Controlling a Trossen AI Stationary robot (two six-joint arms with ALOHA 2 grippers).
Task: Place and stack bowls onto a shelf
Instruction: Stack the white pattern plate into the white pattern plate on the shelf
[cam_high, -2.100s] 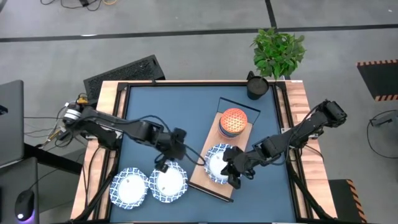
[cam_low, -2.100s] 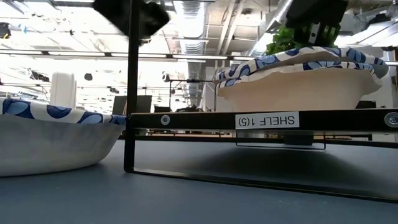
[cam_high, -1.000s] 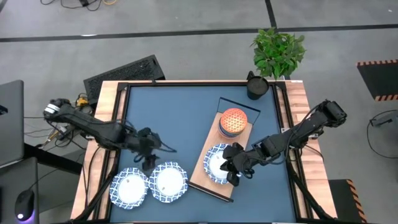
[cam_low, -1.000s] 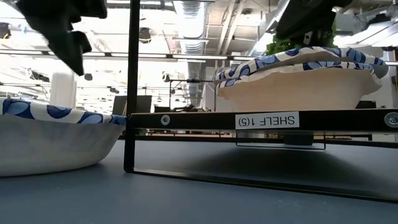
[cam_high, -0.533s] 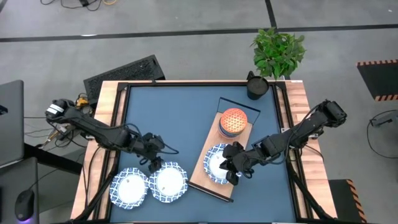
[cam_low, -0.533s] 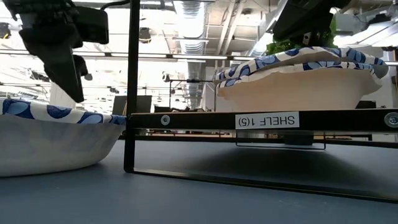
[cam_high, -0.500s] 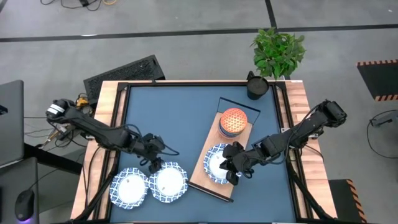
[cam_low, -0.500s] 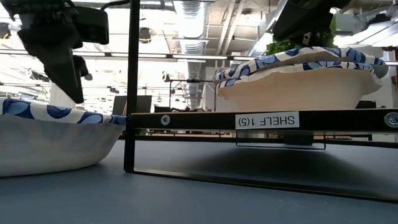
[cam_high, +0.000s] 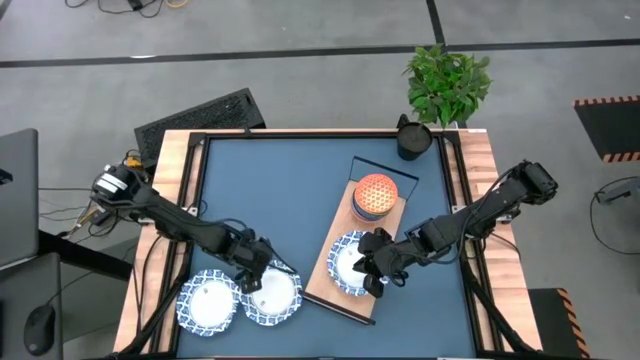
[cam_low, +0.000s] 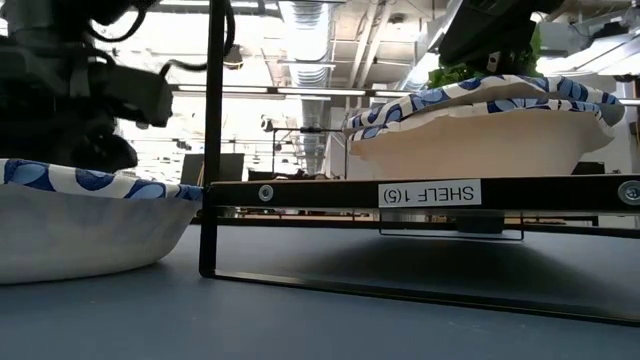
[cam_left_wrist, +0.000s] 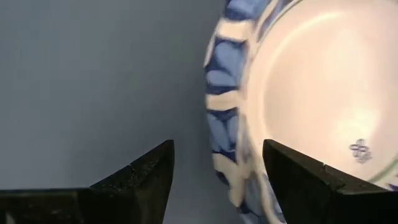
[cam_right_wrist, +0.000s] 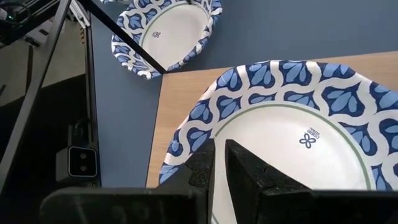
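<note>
The blue table (cam_high: 290, 190) carries two bowls (cam_high: 209, 302) and the shelf (cam_high: 322, 279).

wide shallow white bowls (cam_high: 272, 293): white inside, rims in a blue leaf pattern; a thin green ring shows inside the bowl on the shelf (cam_right_wrist: 298, 134)
small orange bowl (cam_high: 376, 189): orange with a fine pale lattice, on a blue bowl beneath
long light-wood shelf board (cam_high: 322, 283): pale wood, black wire frame
desk (cam_high: 290, 185): dark blue top, wooden edges
left tool (cam_left_wrist: 214, 180): dark fingers
right tool (cam_right_wrist: 219, 158): dark fingers

A robotics lab in an open industrial hall: bare grey concrete floor (cam_high: 300, 60) crossed by black tape lines, exposed silver ceiling ducts (cam_low: 310, 20) and strip lights, a blue-topped wood-edged desk (cam_high: 290, 180), hazard-striped marking (cam_high: 610, 102) at 2 o'clock.
</note>
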